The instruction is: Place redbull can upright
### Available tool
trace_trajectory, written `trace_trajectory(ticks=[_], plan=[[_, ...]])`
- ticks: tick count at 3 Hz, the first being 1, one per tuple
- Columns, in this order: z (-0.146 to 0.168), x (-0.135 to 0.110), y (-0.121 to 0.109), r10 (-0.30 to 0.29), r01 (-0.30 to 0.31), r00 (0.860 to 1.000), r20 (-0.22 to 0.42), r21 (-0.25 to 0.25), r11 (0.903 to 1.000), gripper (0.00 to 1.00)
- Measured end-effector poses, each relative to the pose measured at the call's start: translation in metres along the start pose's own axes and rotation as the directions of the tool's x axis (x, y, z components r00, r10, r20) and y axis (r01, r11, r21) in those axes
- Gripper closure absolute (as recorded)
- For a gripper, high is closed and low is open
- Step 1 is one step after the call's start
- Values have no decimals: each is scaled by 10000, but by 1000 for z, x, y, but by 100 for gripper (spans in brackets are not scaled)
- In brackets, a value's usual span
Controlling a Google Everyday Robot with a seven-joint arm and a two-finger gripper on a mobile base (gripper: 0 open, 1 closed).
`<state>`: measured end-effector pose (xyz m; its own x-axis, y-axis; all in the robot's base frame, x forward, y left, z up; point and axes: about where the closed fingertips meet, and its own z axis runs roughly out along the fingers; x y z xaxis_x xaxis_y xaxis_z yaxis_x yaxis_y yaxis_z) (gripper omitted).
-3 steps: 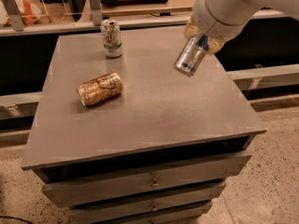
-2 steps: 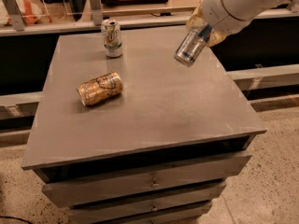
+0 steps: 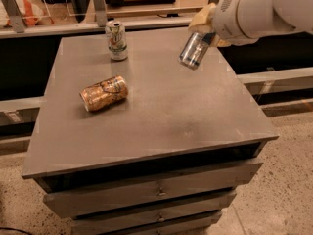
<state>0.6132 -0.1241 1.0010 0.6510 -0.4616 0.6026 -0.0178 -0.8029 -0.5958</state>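
Camera view: toward the left of the grey table (image 3: pixel 171 116), an orange-gold can (image 3: pixel 103 93) lies on its side. Just behind it, near the back edge, a white and green can (image 3: pixel 117 40) stands upright, well apart from the first. Further right, the redbull can (image 3: pixel 194 50) hangs in the air above the table's back right part, tilted, its lower end pointing down and to the left. The gripper (image 3: pixel 208 33) sits at the can's upper end, its yellowish jaws closed around the can. The white arm (image 3: pixel 264 9) runs off to the right edge.
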Motion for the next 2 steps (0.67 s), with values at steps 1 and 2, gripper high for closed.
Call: trace_trajectory(ticks=[1, 2], plan=[[14, -7, 5, -1005, 1051, 9933, -568, 850, 9908, 100], [26, -9, 13, -2128, 2261, 9715, -1041, 1392, 9641, 100]])
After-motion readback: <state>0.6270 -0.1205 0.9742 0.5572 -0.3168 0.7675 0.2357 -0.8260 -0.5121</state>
